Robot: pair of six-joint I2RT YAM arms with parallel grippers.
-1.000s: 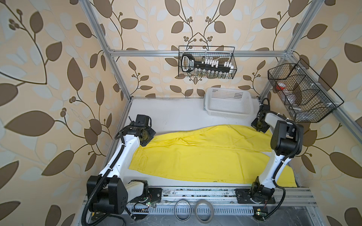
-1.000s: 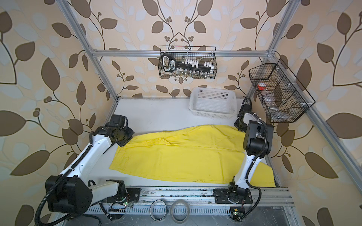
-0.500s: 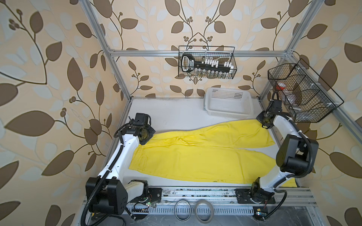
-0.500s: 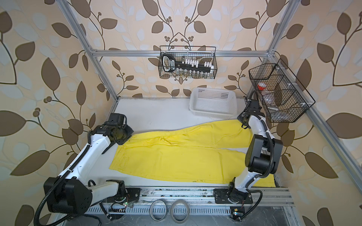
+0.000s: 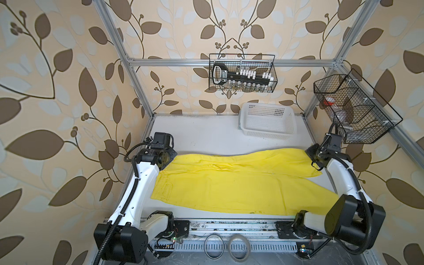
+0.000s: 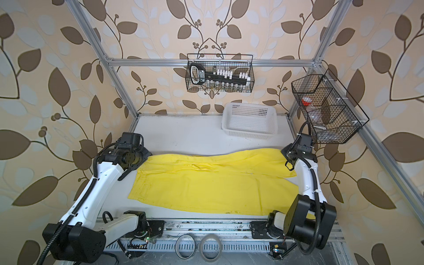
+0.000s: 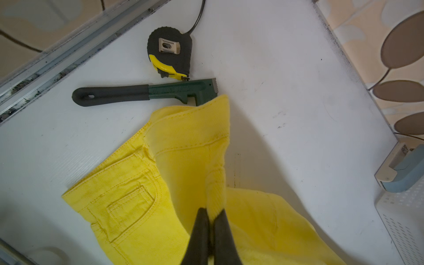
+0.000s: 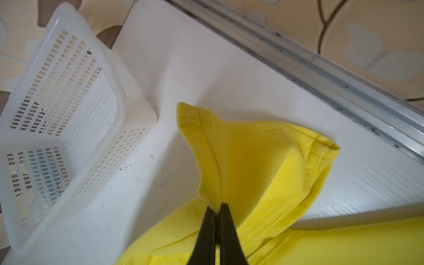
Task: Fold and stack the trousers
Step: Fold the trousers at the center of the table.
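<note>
Swinging outward over the last second, the right arm now reaches to the far right side of the bench (image 5: 202,137), and the far leg of the trousers (image 5: 241,183) has been drawn out long with it. The left arm has barely shifted.

In both top views the trousers lie across the middle of the bench, with the waistband at the left and the legs running to the right. The far leg partly overlaps the near one, and the near leg's end passes under the right arm.

The left hand (image 7: 212,213) is clamped tight on a fold of the waistband at the far left corner of the trousers, holding that corner up off the bench. The right hand (image 8: 216,207) is pinched shut on the hem of the far leg, which also stands raised.

A white basket (image 6: 250,121) sits at the far right of the bench, near the hem but apart from it. In the left wrist view a tape measure (image 7: 171,54) and a wrench (image 7: 142,93) lie just beside the waistband, and the raised cloth covers part of the wrench's head.
</note>
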